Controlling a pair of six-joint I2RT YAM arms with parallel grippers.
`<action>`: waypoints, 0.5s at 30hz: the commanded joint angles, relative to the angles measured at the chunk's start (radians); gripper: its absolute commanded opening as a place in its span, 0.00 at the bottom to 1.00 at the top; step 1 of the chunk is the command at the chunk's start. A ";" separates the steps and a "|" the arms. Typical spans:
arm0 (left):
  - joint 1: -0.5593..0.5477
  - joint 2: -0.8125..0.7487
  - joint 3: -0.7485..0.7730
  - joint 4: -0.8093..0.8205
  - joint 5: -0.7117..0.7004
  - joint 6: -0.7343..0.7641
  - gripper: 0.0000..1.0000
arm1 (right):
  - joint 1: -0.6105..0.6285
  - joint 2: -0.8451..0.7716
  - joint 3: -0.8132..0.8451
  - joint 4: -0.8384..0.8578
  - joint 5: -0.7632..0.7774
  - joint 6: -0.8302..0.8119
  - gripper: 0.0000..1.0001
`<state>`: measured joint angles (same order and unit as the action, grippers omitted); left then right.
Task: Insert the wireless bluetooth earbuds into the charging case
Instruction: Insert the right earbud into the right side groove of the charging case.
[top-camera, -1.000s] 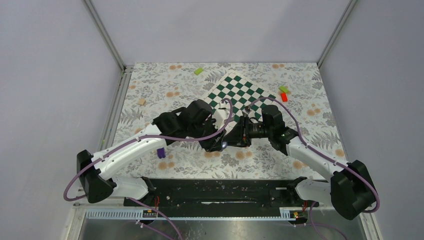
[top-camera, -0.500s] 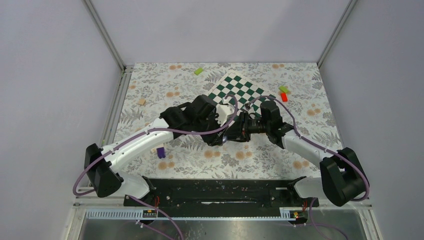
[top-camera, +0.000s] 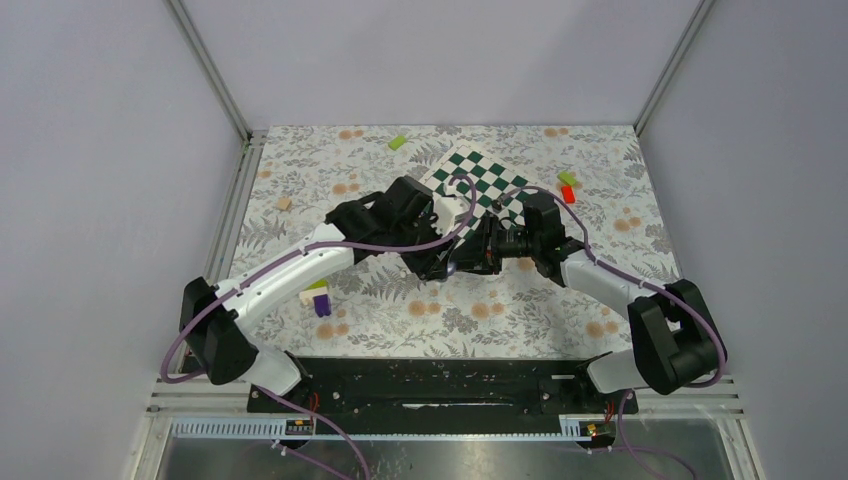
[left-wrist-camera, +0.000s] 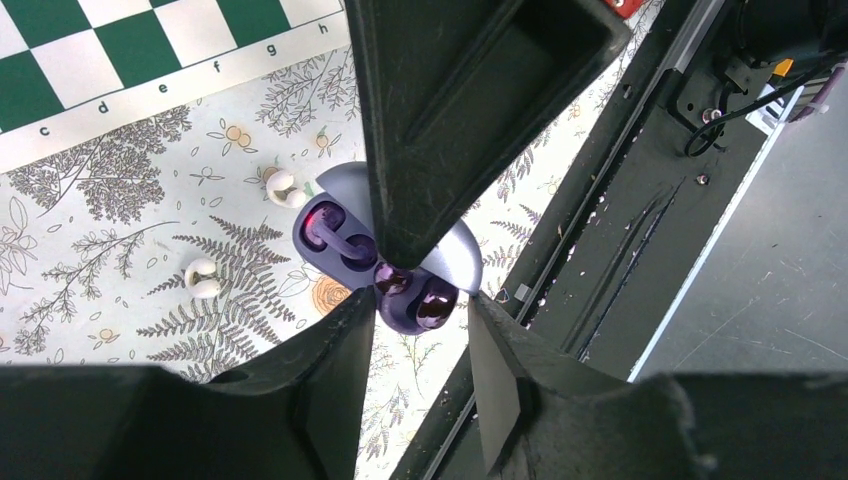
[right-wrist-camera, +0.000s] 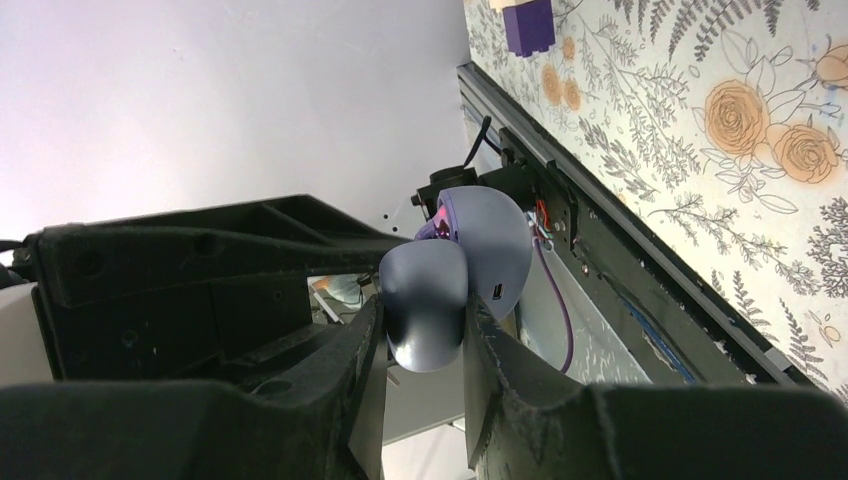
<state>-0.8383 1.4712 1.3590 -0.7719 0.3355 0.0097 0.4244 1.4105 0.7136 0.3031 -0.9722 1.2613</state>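
The charging case (left-wrist-camera: 345, 235) hangs open above the floral mat, showing a purple inside with dark sockets and a pale lid (left-wrist-camera: 455, 262). My right gripper (right-wrist-camera: 424, 310) is shut on one half of the case (right-wrist-camera: 425, 300), and its finger (left-wrist-camera: 440, 120) comes down from the top in the left wrist view. The tips of my left gripper (left-wrist-camera: 420, 300) touch the case's lower end on both sides. Two white earbuds (left-wrist-camera: 281, 186) (left-wrist-camera: 202, 280) lie on the mat beyond the case. In the top view the grippers (top-camera: 445, 265) (top-camera: 462, 262) meet and hide the case.
The chessboard (top-camera: 480, 180) lies just beyond the grippers. A purple-topped stacked block (top-camera: 320, 300) sits by the left arm. Green (top-camera: 397, 142) and green-and-red blocks (top-camera: 567, 187) lie farther back. The black base rail (top-camera: 430, 385) runs along the near edge.
Both arms have carried the case together away from the base rail, towards the chessboard. The left jaws stand slightly wider.
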 joint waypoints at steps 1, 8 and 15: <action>0.009 0.001 0.051 0.035 0.037 0.008 0.43 | -0.001 0.009 0.050 0.067 -0.057 0.014 0.00; 0.015 -0.011 0.050 0.038 0.033 0.000 0.44 | -0.001 0.008 0.044 0.068 -0.054 0.015 0.00; 0.017 -0.028 0.053 0.040 0.029 -0.004 0.45 | -0.001 0.004 0.038 0.068 -0.050 0.016 0.00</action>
<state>-0.8249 1.4712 1.3617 -0.7734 0.3386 0.0097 0.4229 1.4204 0.7170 0.3244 -0.9894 1.2659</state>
